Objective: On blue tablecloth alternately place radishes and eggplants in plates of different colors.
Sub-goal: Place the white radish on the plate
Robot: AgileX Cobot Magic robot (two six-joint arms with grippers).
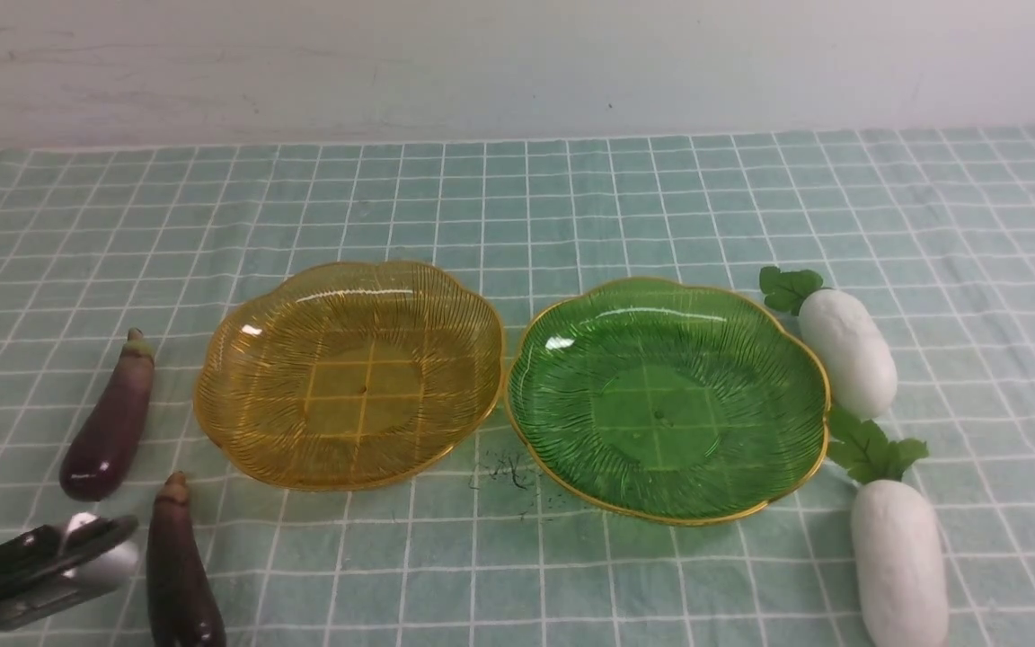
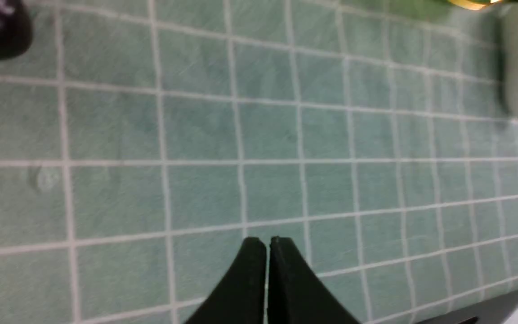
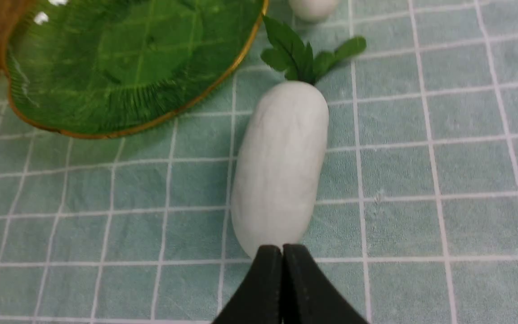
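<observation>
We see the amber plate point(image 1: 360, 386) and the green plate point(image 1: 661, 404) side by side on the blue tablecloth point(image 1: 517, 593), their gold rims touching or almost touching. The cloth's far edge runs along below a pale wall point(image 1: 517, 72). Between that edge and the plates we have a broad stretch of bare cloth, and another lies in front of the plates, between the vegetables. More bare cloth spreads to the right of the radishes.

The farther eggplant point(image 1: 110, 422) lies to the left of the amber plate, apart from it; the nearer eggplant point(image 1: 181, 571) lies closer to us, with its far tip near the plate's front left. The farther radish point(image 1: 848, 350) is close against the green plate's right side, and the nearer radish point(image 1: 902, 566) lies in front of it, its leaves reaching close to the rim.

Both eggplants are slim, dark purple and glossy, with brownish stem ends. Both radishes are plump, smooth and white with green leaves. The plates are see-through and ribbed, with wavy edges, and both are empty.

Our left hand point(image 2: 269, 240) has its fingers pressed together, holding nothing, beside the eggplants. Our right hand point(image 3: 282, 247) is also pressed together and empty, near the nearer radish's rounded end.
</observation>
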